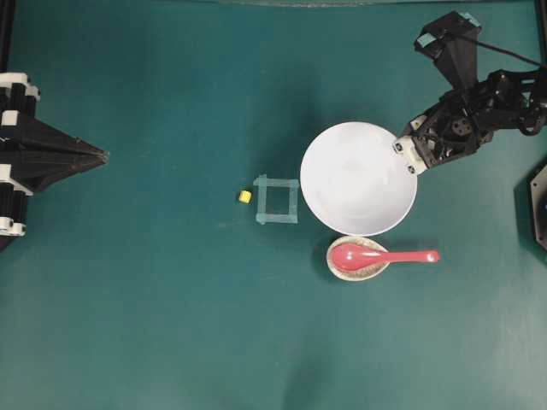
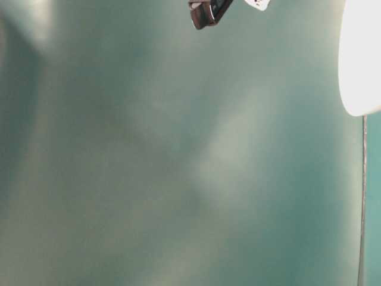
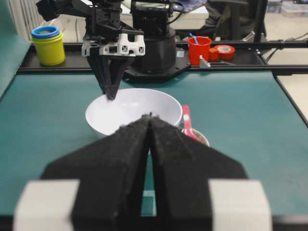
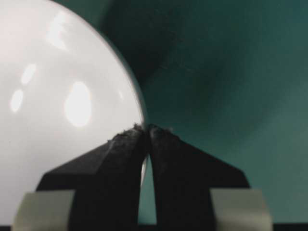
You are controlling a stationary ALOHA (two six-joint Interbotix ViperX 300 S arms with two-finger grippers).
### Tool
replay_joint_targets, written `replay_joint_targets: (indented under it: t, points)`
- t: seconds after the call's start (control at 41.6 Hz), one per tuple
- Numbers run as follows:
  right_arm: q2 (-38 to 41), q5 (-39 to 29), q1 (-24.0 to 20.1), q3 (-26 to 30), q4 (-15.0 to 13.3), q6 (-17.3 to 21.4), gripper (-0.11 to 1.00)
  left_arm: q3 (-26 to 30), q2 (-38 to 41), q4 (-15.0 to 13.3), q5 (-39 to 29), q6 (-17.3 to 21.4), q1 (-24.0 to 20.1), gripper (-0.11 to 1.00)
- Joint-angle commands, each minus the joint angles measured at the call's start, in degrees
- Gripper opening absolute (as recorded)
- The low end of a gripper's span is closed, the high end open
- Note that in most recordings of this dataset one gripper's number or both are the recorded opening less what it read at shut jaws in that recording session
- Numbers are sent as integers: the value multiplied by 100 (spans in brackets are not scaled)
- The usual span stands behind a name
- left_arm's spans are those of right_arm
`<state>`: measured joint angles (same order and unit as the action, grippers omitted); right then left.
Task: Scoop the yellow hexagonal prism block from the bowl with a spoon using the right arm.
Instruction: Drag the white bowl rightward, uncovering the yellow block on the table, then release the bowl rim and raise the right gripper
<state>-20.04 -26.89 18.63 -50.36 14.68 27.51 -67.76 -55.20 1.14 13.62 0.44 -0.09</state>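
- One yellow hexagonal prism block (image 1: 244,196) is lying on the green table (image 1: 154,316), just left of a single square of pale tape (image 1: 279,200) and outside the bowl.
- One white bowl (image 1: 359,178) is sitting right of the tape square, with nothing showing inside it.
- One pinkish-red spoon (image 1: 383,255) is resting with its scoop in one speckled spoon rest (image 1: 357,259), just below the bowl, handle pointing right.
- Two black arms are showing: the right gripper (image 1: 408,155) is hanging over the bowl's right rim, its fingers pressed together and gripping nothing.
- The left gripper (image 1: 104,155) is sitting well apart at the left edge, jaws likewise closed and empty.
- Beyond the table, one red cup (image 3: 199,49), one roll of red tape (image 3: 222,51) and one stack of yellow and blue cups (image 3: 47,44) are standing.
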Motion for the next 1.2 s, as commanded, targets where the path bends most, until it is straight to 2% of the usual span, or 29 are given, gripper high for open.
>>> replay_joint_targets:
  t: [0.0, 0.337, 0.505, 0.601, 0.745, 0.89, 1.034, 1.178]
  points:
    - [9, 53, 18, 62, -9, 9, 7, 114, 44, 9, 35, 9, 0, 0]
    - [264, 114, 18, 132, -105, 9, 8, 114, 44, 18, 53, 9, -9, 0]
    - [264, 141, 18, 132, -105, 9, 14, 114, 44, 18, 53, 9, 0, 0]
    - [255, 149, 18, 123, -105, 9, 21, 114, 35, 18, 53, 9, 0, 0]
    - [255, 149, 18, 123, -114, 9, 40, 114, 44, 18, 53, 9, 0, 0]
    - [229, 176, 18, 132, -211, -18, 51, 114, 44, 18, 35, 9, 0, 0]
    - [79, 193, 18, 220, -606, -70, 52, 114, 44, 9, 26, 0, 0, 0]
    - [0, 202, -9, 404, -1485, -88, 52, 114, 44, 18, 26, 9, 0, 0]
